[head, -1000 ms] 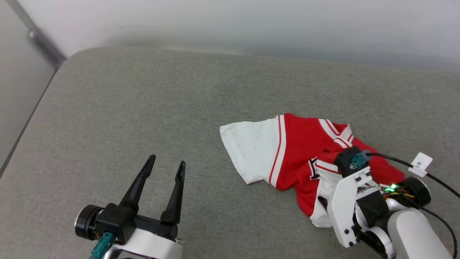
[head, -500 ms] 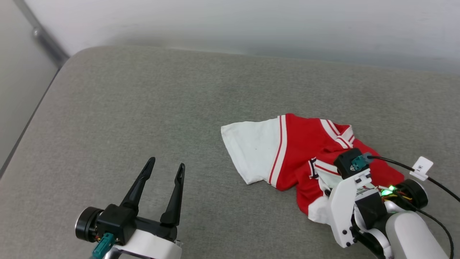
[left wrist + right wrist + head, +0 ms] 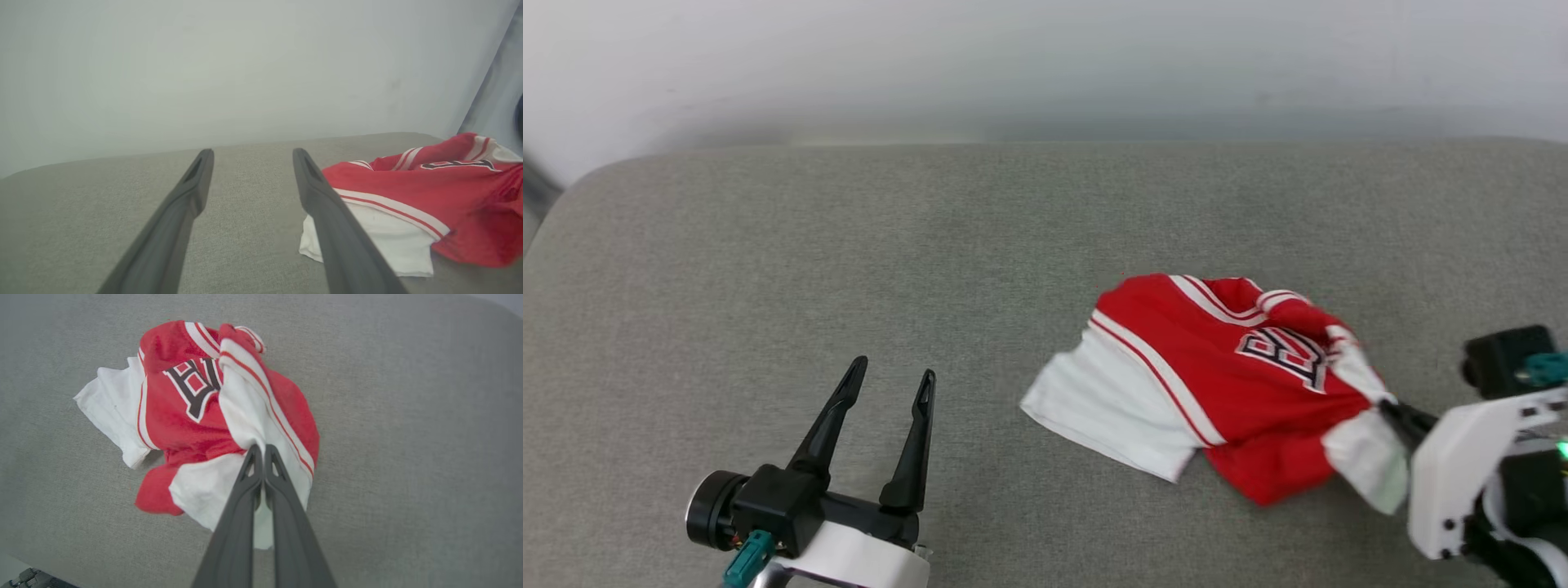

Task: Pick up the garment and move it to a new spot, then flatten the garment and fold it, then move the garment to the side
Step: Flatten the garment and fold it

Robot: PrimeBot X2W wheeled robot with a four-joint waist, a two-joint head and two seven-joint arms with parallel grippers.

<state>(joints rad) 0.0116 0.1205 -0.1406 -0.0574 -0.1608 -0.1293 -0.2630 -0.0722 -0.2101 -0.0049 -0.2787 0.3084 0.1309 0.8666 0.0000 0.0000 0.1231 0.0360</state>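
Left part of the cushion: your left gripper hovers over the cushion's near left, fingers spread wide, nothing between them.

Right half of the cushion: the garment lies here in a loose heap. One white sleeve is spread toward the cushion's middle and the black lettering faces up. The right end is lifted off the cushion and the rest rests on it.

Near right of the cushion: your right gripper has its fingers pressed together on a white fold of the garment, and the cloth drapes from the tips.

Handling, as a judgement: the garment looks light, limp and thin. It should sag, bunch and trail, and it is not fragile. A pinch on one fold drags the rest in a rope, so lift well clear before you carry it. For flattening, take hold at two spread points, the shoulder seams or the hem corners, one per gripper.

Against the earlier frame:
- The head camera has turned, so ignore the whole-picture shift.
- The right gripper was down on top of the garment. It has now drawn back toward the cushion's right edge with cloth in its grip.
- The garment has turned and bunched, and more of the lettering shows.
- The left gripper is unchanged.
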